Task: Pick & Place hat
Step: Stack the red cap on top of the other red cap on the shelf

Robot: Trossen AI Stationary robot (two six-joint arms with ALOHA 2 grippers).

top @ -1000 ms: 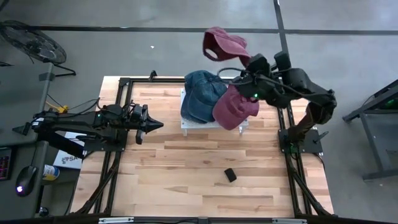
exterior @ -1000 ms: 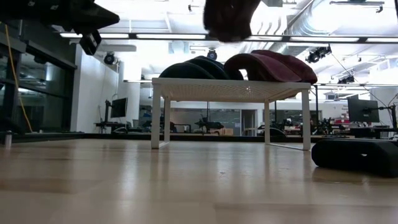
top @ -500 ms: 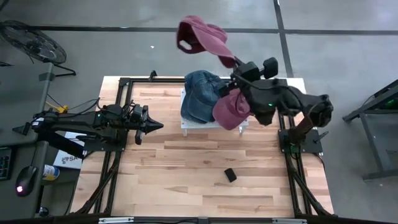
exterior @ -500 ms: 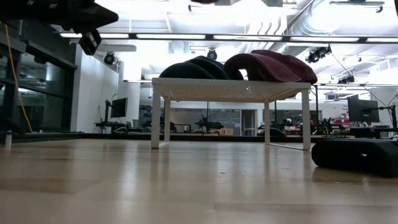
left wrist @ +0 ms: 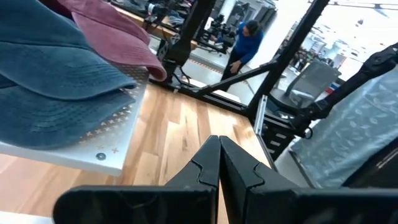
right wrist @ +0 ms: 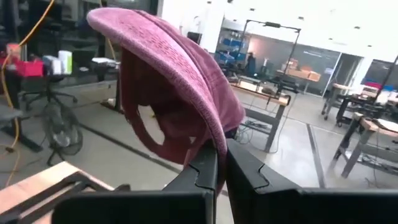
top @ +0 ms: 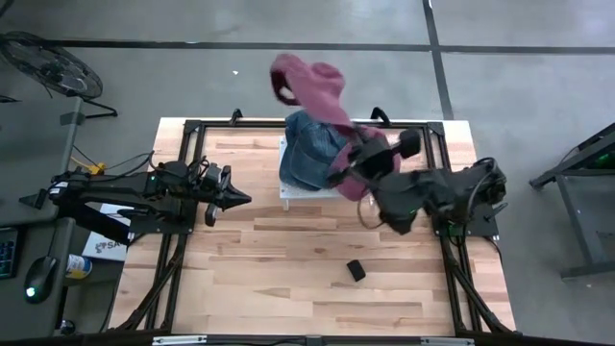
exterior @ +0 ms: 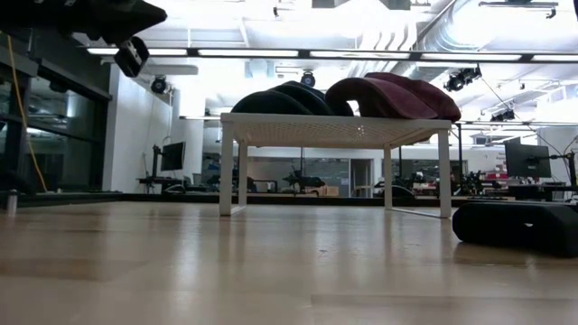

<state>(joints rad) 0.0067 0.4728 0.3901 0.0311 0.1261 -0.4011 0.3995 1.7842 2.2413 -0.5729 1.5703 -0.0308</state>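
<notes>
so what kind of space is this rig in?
Probably an open robotics lab or workshop. Beyond the wooden table lie a bare concrete floor, exposed ceiling ducts, and further workbenches with a monitor. A person stands at another station.

Wooden table (top: 288,259), white rack (top: 312,190), black block (top: 356,271)

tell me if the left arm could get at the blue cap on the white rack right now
Probably yes: the left gripper is shut and empty, level with the white rack, with bare table between it and the blue cap; it must open first.
</notes>
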